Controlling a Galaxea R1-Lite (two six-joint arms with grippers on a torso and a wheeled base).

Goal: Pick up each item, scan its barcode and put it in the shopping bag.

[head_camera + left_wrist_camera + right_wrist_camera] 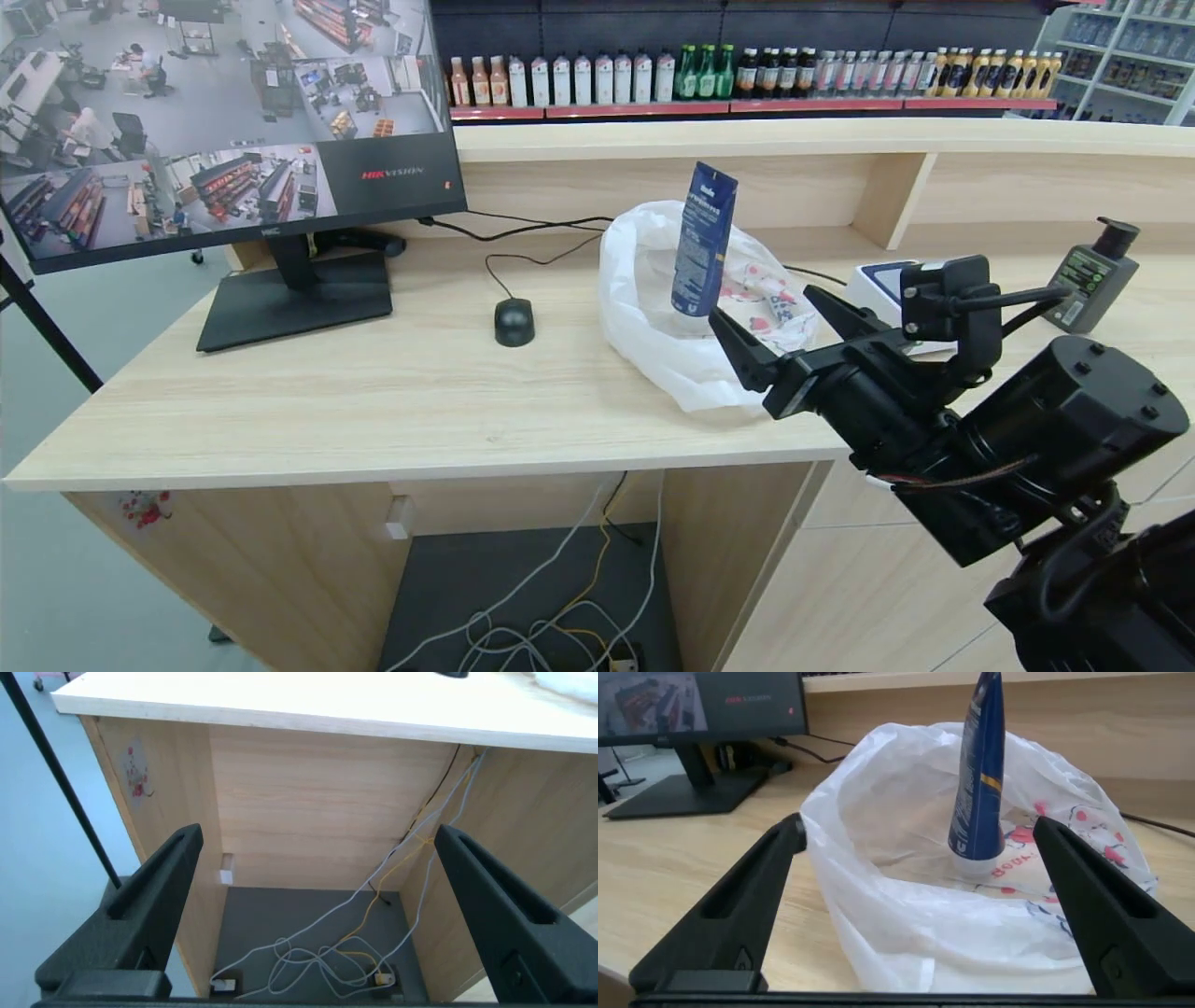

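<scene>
A blue tube (702,238) stands upright, cap down, inside the white plastic shopping bag (644,317) in the middle of the wooden counter. My right gripper (763,302) is open just in front of the bag, on its right side, with nothing between its fingers. In the right wrist view the tube (979,775) rises from the bag (878,924) between and beyond the spread fingers of the right gripper (917,831). A grey-green pump bottle (1090,277) stands at the counter's far right. My left gripper (318,838) is open and empty, low down facing the counter's underside.
A monitor (215,121) on its stand fills the counter's left side, with a black mouse (513,322) beside it. A white and blue device (878,278) sits behind my right arm. Loose cables (327,952) lie on the floor under the counter. A raised ledge (803,140) runs along the back.
</scene>
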